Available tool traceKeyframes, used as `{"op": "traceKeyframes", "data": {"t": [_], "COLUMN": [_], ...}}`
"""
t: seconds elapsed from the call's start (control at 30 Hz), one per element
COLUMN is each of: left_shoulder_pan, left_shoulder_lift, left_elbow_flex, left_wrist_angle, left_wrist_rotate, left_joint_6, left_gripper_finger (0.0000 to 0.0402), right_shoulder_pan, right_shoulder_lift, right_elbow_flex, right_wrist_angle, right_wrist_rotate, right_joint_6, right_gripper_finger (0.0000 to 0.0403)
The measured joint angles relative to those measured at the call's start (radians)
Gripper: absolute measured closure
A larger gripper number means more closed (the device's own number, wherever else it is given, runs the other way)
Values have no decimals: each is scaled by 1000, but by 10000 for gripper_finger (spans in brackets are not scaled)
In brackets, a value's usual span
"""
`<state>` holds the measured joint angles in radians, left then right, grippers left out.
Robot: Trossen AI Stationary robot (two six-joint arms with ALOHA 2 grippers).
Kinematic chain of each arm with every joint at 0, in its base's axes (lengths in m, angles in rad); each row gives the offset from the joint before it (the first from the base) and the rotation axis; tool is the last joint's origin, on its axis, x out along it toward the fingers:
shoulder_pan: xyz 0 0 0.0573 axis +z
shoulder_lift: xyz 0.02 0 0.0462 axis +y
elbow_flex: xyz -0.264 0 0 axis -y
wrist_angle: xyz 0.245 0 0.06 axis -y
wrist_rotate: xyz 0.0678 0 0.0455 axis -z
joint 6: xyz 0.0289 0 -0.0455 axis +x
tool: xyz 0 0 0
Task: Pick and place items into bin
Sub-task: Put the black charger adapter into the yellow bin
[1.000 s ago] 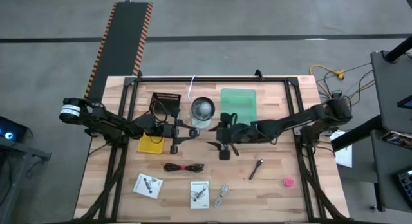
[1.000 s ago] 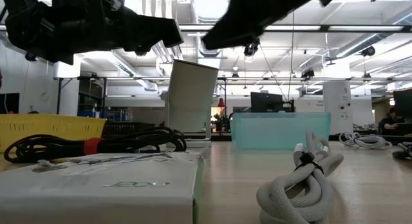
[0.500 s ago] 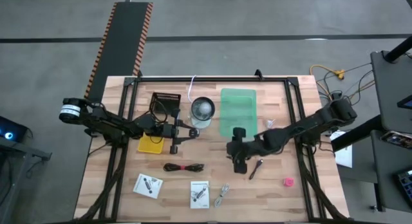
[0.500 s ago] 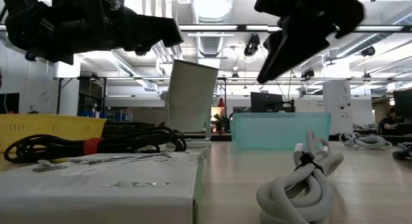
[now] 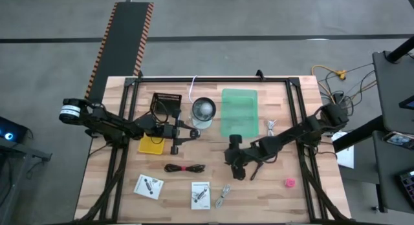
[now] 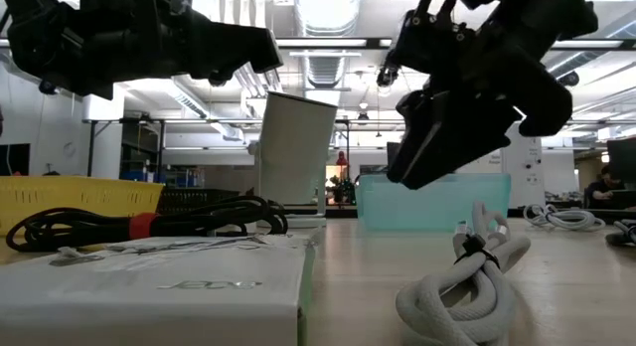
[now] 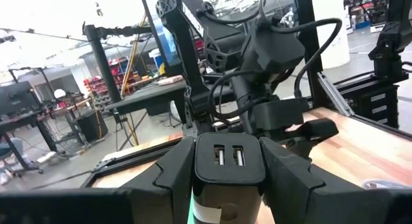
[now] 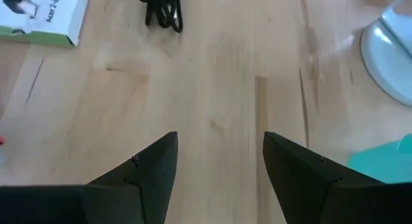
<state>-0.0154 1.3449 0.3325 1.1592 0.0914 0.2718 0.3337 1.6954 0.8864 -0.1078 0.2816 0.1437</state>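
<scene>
Right gripper (image 5: pixel 237 165) has swung down from beside the green bin (image 5: pixel 240 112) toward table centre, now just beside the dark stick-like tool (image 5: pixel 257 169) at its 9 o'clock. Its fingers (image 8: pixel 149 167) are spread, nothing between them, bare wood below. Black-and-red cable (image 5: pixel 184 167) lies farther toward 9 o'clock. Left gripper (image 5: pixel 176 136) hangs by the yellow tray (image 5: pixel 151 145), clamped on a black USB block (image 7: pixel 229 161).

We see 2 dark arms of black segments. The left arm (image 5: pixel 107 123) has a white ring at its base. Black cables loop along the right arm (image 7: pixel 257 63). Its gripper (image 8: pixel 219 169) has 2 matte black fingers.
</scene>
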Motion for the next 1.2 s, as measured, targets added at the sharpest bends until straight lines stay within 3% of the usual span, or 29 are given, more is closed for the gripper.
{"op": "traceKeyframes", "data": {"t": [0.4, 0.83, 1.03, 1.2], "left_shoulder_pan": [-1, -1, 0, -1], "left_shoulder_lift": [-57, -351, -461, -527], "left_elbow_flex": [0, 15, 15, 15], "left_wrist_angle": [-86, -413, -589, -757], "left_wrist_rotate": [0, -21, -24, -123], "left_joint_6": [-87, -248, -401, -541], "left_gripper_finger": [268, 268, 268, 268], "right_shoulder_pan": [-6, -7, -7, -7], "right_shoulder_lift": [-34, -38, -38, -38], "right_elbow_flex": [1, -24, -24, -24], "right_wrist_angle": [17, 10, 11, 14], "right_wrist_rotate": [10, 10, 9, 9], "right_joint_6": [-204, -226, -234, -255], "right_gripper_finger": [188, 188, 188, 188]}}
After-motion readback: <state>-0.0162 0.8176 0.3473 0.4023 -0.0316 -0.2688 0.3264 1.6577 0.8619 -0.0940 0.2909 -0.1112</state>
